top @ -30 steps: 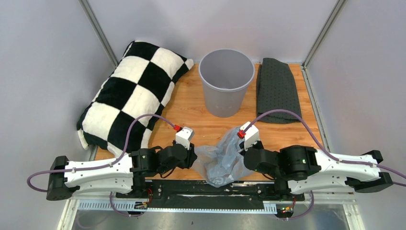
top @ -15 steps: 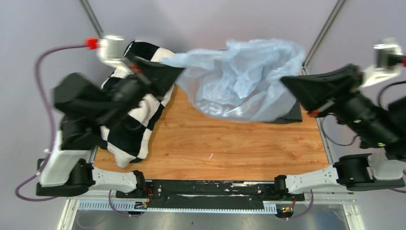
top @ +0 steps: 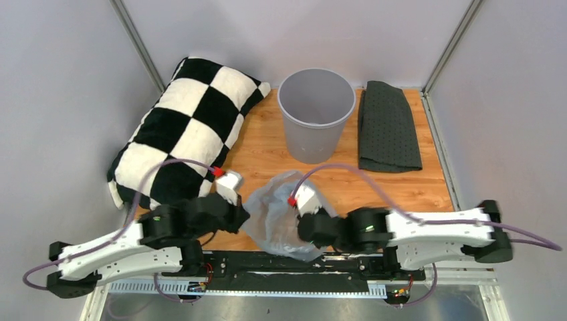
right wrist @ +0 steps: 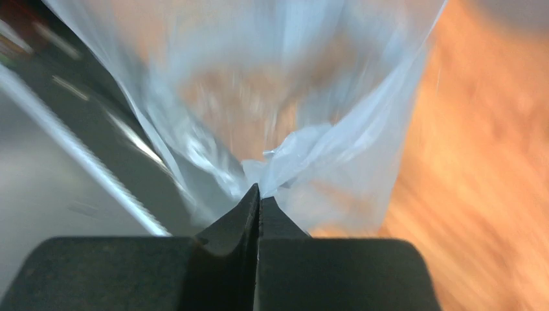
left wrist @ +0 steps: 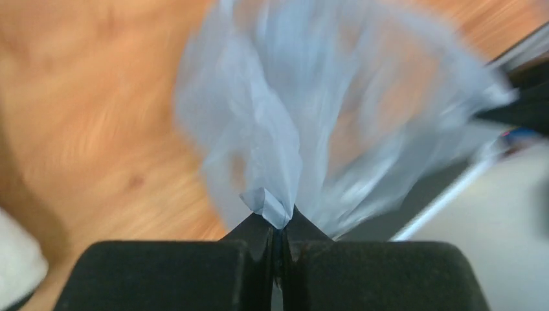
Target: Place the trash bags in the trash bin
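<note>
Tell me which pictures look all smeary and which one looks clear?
Top external: clear and evenly lit, trash bin and pillow crisp. Left wrist: the trash bag and wooden table are smeared, likely motion blur; only the left gripper looks sharp. Right wrist: same smear on the bag, right gripper crisp.

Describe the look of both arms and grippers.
Both arms match: the left arm and right arm have white shell links with black joints. A mauve cable loops to a red plug on a white camera block at each wrist. The left gripper and right gripper have black wedge-shaped fingers.
</note>
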Available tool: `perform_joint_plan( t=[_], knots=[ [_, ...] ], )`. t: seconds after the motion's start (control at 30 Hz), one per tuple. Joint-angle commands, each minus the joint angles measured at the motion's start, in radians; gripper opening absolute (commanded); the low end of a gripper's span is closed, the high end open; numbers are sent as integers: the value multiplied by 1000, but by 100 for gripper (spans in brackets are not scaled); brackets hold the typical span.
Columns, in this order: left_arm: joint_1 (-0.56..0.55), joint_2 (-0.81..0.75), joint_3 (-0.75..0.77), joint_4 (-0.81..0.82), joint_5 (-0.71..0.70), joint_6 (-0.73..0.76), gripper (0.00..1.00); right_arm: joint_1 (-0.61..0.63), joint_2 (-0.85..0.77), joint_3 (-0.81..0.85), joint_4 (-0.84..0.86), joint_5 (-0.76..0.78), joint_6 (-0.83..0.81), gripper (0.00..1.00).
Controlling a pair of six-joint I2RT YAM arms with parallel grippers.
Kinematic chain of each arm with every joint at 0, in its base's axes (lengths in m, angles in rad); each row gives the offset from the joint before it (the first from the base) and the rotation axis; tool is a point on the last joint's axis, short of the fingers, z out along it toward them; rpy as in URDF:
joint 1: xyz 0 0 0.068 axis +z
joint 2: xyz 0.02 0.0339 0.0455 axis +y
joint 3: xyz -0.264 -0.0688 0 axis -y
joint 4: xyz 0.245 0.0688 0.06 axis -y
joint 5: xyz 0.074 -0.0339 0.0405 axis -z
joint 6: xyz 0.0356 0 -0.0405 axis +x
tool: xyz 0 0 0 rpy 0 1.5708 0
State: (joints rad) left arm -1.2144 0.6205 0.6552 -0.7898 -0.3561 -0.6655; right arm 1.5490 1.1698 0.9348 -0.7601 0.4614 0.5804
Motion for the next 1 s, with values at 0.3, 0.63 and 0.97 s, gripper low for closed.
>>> perform_joint_plan(
  t=[0.3, 0.63, 0.97],
  knots=[
    [-7, -31, 339, 48, -122, -18, 0, 8, -205, 257, -87, 144, 89, 0],
    [-7, 415, 1155, 46, -149, 346, 0, -66, 5, 1217, -187, 295, -368, 0],
    [-7, 323, 860, 51, -175, 264, 0, -66, -231, 472, 142, 104, -209, 0]
  ],
)
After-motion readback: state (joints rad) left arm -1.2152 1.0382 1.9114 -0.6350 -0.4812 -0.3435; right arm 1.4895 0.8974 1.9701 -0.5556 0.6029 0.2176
